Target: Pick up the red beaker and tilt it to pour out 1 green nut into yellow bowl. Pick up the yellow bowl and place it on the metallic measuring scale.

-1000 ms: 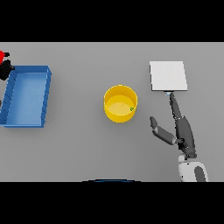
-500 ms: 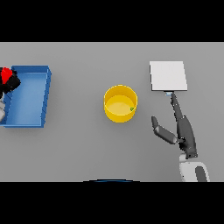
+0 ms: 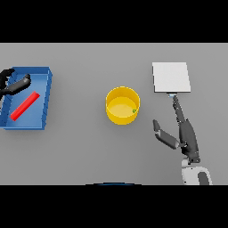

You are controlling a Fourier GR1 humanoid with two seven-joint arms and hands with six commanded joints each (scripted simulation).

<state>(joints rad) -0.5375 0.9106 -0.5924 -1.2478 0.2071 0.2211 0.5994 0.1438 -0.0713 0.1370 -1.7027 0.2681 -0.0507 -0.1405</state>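
Reaching up right of the round yellow plastic bowl (image 3: 122, 105), the right hand (image 3: 181, 132) spreads straight fingers, ready for a grasp. Just beyond its fingertips sits the flat metallic measuring scale (image 3: 171, 77). Far left, the left hand (image 3: 14, 83) hangs relaxed over the blue tray (image 3: 46, 100), where the red beaker (image 3: 25, 106) lies released.

beaker (image 3: 25, 106) in tray (image 3: 46, 100), bowl (image 3: 122, 105) right

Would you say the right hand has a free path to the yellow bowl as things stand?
Probably yes: only bare table lies between the right hand and the yellow bowl, and its fingers are straight.
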